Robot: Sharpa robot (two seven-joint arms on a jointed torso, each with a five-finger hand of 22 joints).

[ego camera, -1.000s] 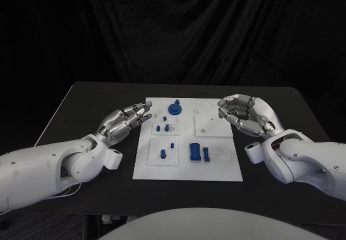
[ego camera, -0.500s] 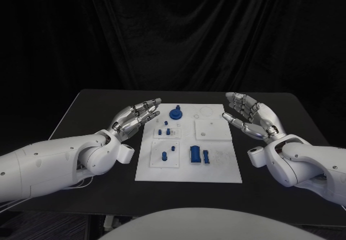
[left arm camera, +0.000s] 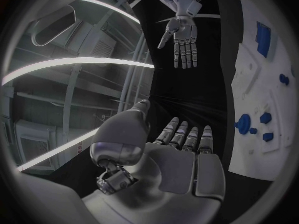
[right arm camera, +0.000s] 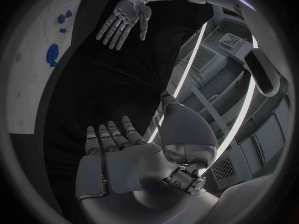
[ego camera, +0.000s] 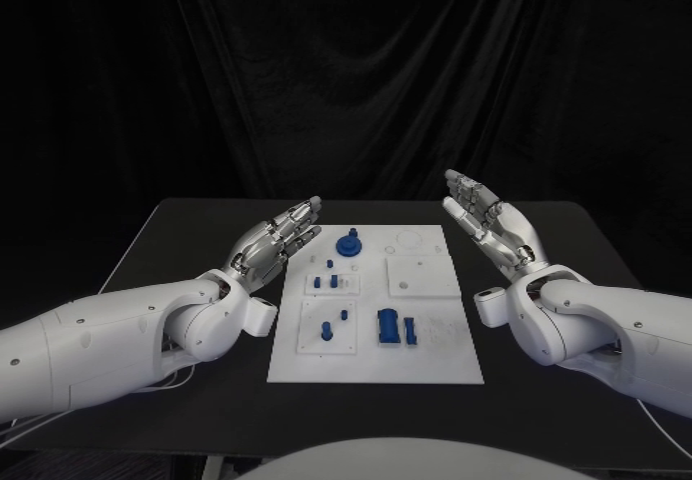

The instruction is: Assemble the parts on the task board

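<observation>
both hands lifted, flattened | task board (ego camera: 433, 345) between fingers (ego camera: 296, 225); untouched

left hand (ego camera: 278, 238) flat, empty, right hand (ego camera: 489, 229) likewise

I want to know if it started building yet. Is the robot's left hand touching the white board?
Apart. In the head view the left hand is open beside the task board, with its raised fingertips overlapping the board's far left corner.

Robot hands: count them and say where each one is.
2. The left robot hand is open beside the task board's left edge. The right robot hand is open beside its right edge. Both are empty.
</observation>
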